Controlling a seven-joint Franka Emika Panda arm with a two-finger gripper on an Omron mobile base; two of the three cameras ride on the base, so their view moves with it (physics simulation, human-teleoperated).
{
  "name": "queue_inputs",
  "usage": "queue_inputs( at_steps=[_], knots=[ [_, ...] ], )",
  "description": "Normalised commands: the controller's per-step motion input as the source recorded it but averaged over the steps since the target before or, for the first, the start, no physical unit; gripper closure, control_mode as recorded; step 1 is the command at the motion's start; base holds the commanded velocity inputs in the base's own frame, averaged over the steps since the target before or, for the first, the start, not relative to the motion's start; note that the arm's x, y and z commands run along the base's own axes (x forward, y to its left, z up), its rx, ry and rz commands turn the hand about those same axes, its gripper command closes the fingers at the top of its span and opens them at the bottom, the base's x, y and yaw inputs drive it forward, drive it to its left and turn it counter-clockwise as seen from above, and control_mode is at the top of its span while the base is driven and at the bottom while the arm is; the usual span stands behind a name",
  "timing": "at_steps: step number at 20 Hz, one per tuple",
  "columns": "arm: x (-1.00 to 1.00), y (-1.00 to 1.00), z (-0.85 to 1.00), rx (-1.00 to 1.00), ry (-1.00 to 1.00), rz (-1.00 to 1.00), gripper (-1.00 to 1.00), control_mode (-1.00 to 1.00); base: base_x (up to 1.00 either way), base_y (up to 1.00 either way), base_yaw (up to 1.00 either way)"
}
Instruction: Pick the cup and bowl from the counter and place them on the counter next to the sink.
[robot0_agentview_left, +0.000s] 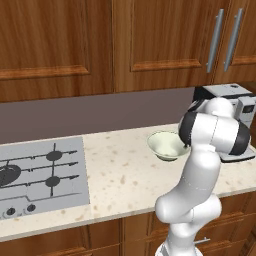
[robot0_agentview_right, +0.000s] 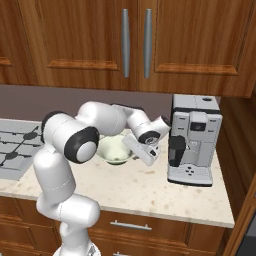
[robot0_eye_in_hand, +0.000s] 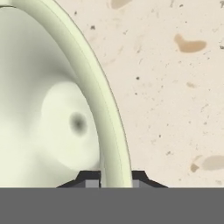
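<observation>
The pale cream-green bowl (robot0_agentview_left: 165, 144) (robot0_agentview_right: 112, 150) stands on the beige speckled counter (robot0_agentview_left: 125, 175) (robot0_agentview_right: 150, 187), just left of the coffee machine. In the hand view the bowl (robot0_eye_in_hand: 65, 109) takes up the left half, and its thin rim runs down between my two dark fingertips. My gripper (robot0_eye_in_hand: 114, 177) is shut on that rim, one finger inside the bowl and one outside. From the right base view my hand (robot0_agentview_right: 145, 145) hangs over the bowl's right edge. The cup and the sink are out of view.
A grey coffee machine (robot0_agentview_right: 194, 140) (robot0_agentview_left: 235, 107) stands close to the right of my hand. The grey stove plate (robot0_agentview_left: 40, 175) (robot0_agentview_right: 12, 145) lies to the left. Wooden wall cabinets (robot0_agentview_left: 125, 40) hang above the counter.
</observation>
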Motion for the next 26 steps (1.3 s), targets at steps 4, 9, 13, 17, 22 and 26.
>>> queue_inputs(
  at_steps=[4, 9, 13, 17, 22, 26],
  knots=[
    [-0.23, 0.00, 0.30, 0.00, -0.07, 0.03, 1.00, -1.00, 0.00, 0.00, 0.00],
    [-0.34, 0.00, 0.49, 0.02, -0.08, 0.09, 1.00, -1.00, 0.00, 0.00, 0.00],
    [-0.41, 0.04, 0.57, 0.00, -0.02, 0.09, 1.00, -1.00, 0.00, 0.00, 0.00],
    [-0.79, 0.00, 0.13, 0.00, 0.00, 0.06, 1.00, -1.00, 0.00, 0.00, 0.00],
    [-0.95, 0.00, 0.00, 0.01, 0.00, 0.03, 1.00, -1.00, 0.00, 0.00, 0.00],
    [-0.60, -0.01, 0.16, 0.08, 0.00, 0.00, 1.00, -1.00, 0.00, 0.00, 0.00]
  ],
)
